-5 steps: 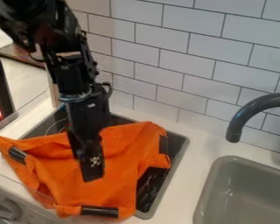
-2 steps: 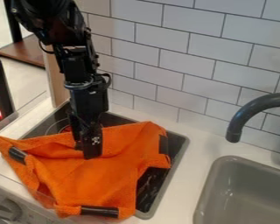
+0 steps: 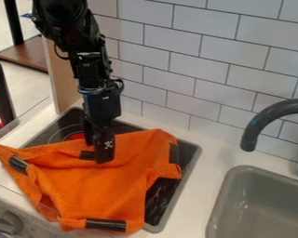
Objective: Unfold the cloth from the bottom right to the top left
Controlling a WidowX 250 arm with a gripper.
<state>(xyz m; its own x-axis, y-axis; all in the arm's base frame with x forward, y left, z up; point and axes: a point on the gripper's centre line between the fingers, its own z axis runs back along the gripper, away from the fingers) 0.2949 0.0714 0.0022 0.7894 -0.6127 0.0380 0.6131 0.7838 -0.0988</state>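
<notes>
The gripper [image 3: 100,155] hangs down over the upper middle of the orange cloth [image 3: 92,186], with its lower end in front of the cloth's surface. Whether it touches the cloth, I cannot tell. Crumpled and uneven, the cloth lies across the black stovetop and reaches over its left and front edges. Black strips mark the cloth at its left corner [image 3: 18,165], front edge [image 3: 106,225] and right side [image 3: 174,154]. Another dark patch [image 3: 87,155] shows just left of the gripper's lower end.
Around the cloth, parts of the stovetop [image 3: 158,202] show at the back and right. A grey sink [image 3: 263,204] with a dark faucet [image 3: 263,122] stands to the right. White tiles [image 3: 201,65] line the wall behind, and a stove knob [image 3: 8,223] is at the front left.
The gripper has moved back toward the wall and slightly right, from the cloth's middle to its upper part. The dark patch beside it has come into sight. The cloth looks unmoved.
</notes>
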